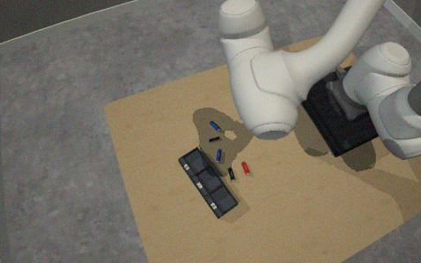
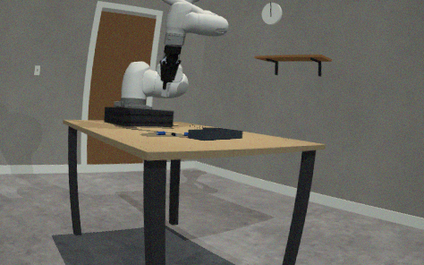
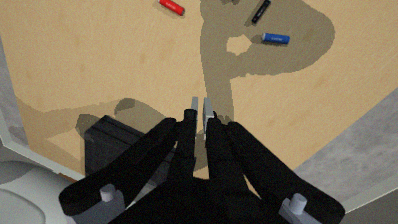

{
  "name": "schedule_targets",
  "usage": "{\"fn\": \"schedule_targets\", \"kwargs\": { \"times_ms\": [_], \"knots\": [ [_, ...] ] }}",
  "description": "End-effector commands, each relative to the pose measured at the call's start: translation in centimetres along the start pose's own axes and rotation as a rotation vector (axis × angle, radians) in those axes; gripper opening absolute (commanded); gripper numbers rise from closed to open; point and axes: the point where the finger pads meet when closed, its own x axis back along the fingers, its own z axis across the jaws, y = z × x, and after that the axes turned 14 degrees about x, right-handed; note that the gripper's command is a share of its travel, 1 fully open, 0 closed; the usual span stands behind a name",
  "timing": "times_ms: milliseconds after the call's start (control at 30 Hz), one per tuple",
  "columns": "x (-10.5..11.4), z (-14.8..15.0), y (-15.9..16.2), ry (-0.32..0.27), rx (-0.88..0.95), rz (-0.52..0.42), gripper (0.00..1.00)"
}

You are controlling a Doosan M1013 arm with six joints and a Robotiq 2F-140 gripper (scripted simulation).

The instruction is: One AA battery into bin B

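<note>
Several small battery-like cylinders lie on the wooden table next to a black row of three bins (image 1: 208,182): a blue one (image 1: 215,125), a black one (image 1: 214,139), another blue one (image 1: 218,155), a second black one (image 1: 232,173) and a red one (image 1: 245,167). I cannot read the bin labels. My gripper (image 3: 200,106) is shut with nothing between its fingers, high above the table between the robot base and the batteries. It also shows in the exterior view (image 2: 169,73). The wrist view shows the red (image 3: 171,6), black (image 3: 260,11) and blue (image 3: 276,38) cylinders far ahead.
The black robot base block (image 1: 338,120) stands at the table's far right and also shows in the wrist view (image 3: 107,142). The big white arm links hang over the table's middle. The table edge is close to the right in the wrist view.
</note>
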Motion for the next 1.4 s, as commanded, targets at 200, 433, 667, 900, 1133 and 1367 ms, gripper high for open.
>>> {"fn": "schedule_targets", "kwargs": {
  "times_ms": [200, 433, 667, 900, 1133, 1367],
  "knots": [
    [1.8, 1.0, -4.4, 0.091, -0.168, 0.068, 0.05],
    [3.5, 1.4, -8.1, 0.143, -0.29, 0.137, 0.05],
    [5.0, 1.4, -11.2, 0.17, -0.371, 0.189, 0.05],
    [5.0, 1.4, -11.2, 0.17, -0.371, 0.189, 0.05],
    [3.5, 3.4, -13.4, 0.182, -0.238, 0.177, 0.05],
    [0.8, 6.9, -17.2, 0.182, -0.238, 0.177, 0.05]
  ]
}}
